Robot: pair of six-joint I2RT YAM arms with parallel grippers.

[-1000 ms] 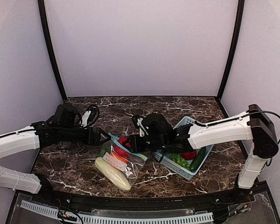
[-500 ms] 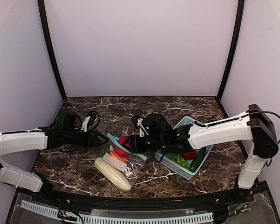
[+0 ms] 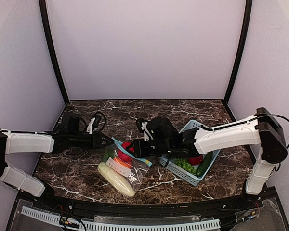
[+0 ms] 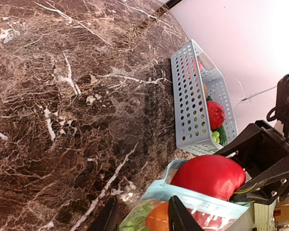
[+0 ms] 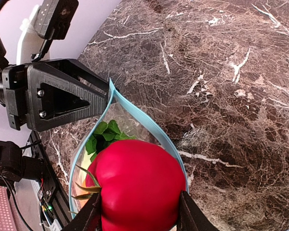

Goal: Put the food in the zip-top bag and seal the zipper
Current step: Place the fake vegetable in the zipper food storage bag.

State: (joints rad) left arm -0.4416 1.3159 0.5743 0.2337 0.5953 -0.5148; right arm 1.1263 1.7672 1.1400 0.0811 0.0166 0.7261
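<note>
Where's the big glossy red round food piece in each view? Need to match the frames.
Top external: glossy red round food piece at centre, at the mouth of the clear plastic bag.
Left wrist: lower right, just behind the bag's mouth edge.
Right wrist: bottom centre, filling the foreground.
Shared landmark: the bag's light blue zipper strip, right beside the red piece in all three.

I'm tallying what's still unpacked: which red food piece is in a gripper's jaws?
The red piece at the mouth of the zip-top bag, clamped in the jaws of the right gripper; the other red piece lies in the blue basket.
</note>
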